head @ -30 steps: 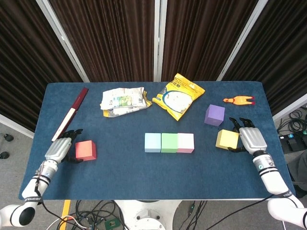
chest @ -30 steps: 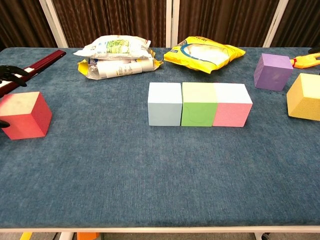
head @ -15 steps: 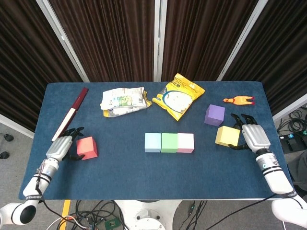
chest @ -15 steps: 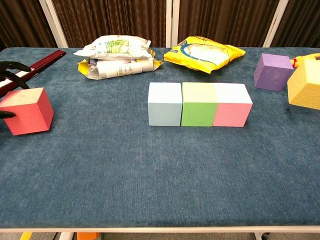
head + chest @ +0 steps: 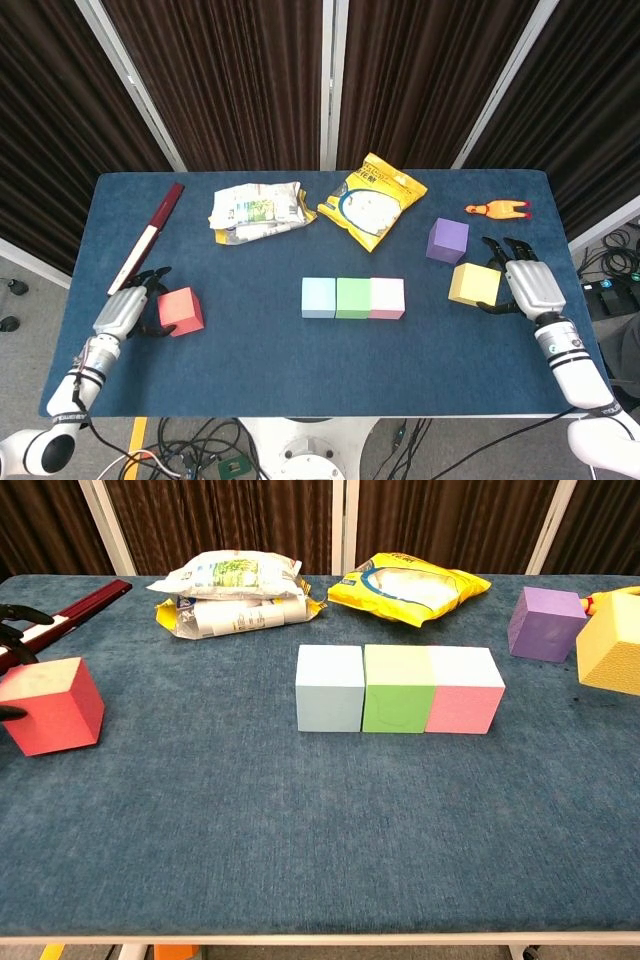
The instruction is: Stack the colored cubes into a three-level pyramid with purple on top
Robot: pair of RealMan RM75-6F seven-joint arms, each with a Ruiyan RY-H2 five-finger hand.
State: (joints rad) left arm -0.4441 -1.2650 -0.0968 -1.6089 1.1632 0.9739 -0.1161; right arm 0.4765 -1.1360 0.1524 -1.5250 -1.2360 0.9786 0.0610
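Yellow cube (image 5: 474, 285) now higher, tilted in right hand (image 5: 528, 288)

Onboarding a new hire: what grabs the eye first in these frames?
The blue, green and pink cube row at table centre. Then each hand holding a cube: left hand on the red cube, right hand on the yellow cube, beside the purple cube.
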